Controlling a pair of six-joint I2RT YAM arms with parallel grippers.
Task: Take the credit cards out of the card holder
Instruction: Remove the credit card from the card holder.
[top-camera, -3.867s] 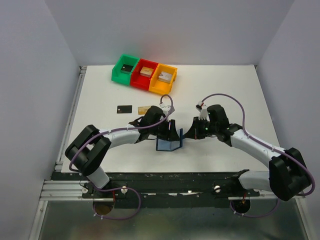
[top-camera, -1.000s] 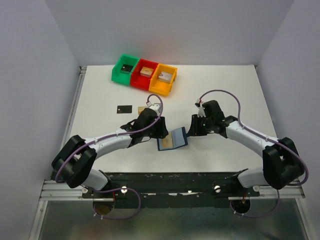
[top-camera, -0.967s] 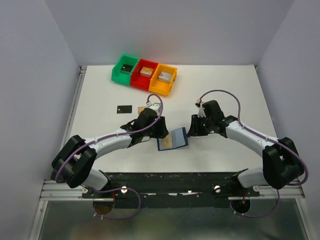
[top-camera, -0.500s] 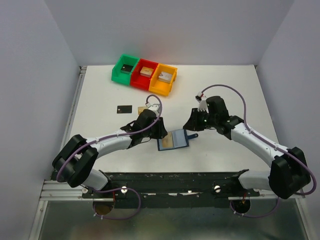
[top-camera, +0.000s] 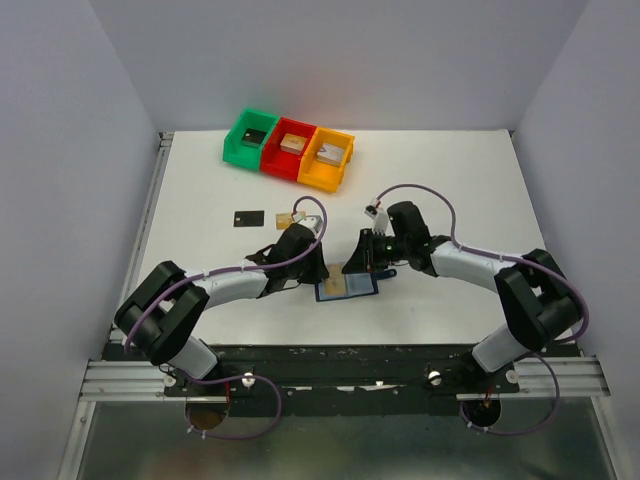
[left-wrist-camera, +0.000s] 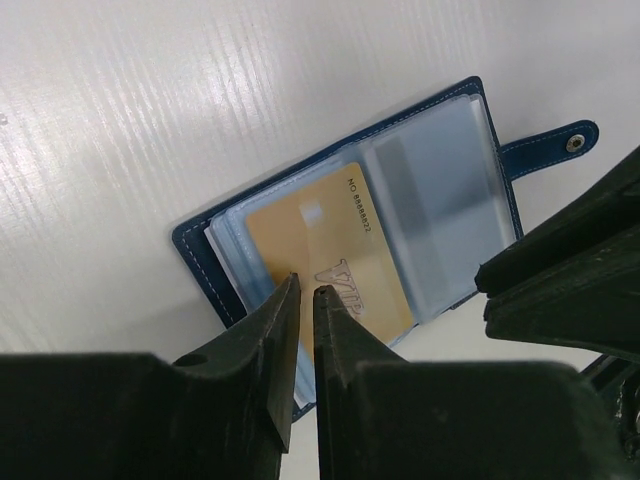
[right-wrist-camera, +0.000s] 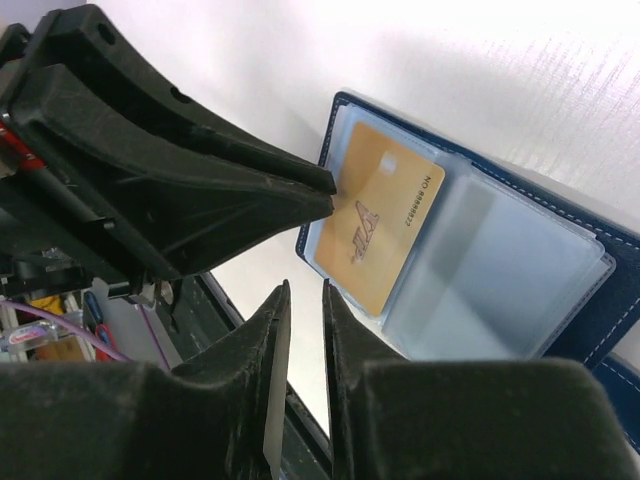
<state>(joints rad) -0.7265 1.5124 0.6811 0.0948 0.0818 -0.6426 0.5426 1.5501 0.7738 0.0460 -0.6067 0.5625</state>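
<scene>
Since the earlier frames the card holder has gone from standing propped between the two arms to lying flat and open on the bench (top-camera: 450, 180), and the right arm, which had drawn back a moment ago, has swung in over it again.

Furthest left, a black card (top-camera: 249, 217) and a tan card (top-camera: 287, 217) lie loose on the bench, side by side and well clear of the wallet, so part of the job looks done.

Next comes the left end effector (left-wrist-camera: 305, 290). Its fingers have narrowed to a thin slit, with the tips at the near edge of the gold card (left-wrist-camera: 330, 260). Whether they have pinched that edge or only rest on it I cannot tell.

The card holder (left-wrist-camera: 440, 200) lies between the two arms, its pale sleeve pages facing up and the gold card still in its sleeve.

On the right, the right end effector (right-wrist-camera: 305, 290) hovers just off the holder's edge, its fingers slightly apart with nothing between them.

My judgement is that the third card is about to be drawn out, while the right arm is placed to steady the wallet.
</scene>
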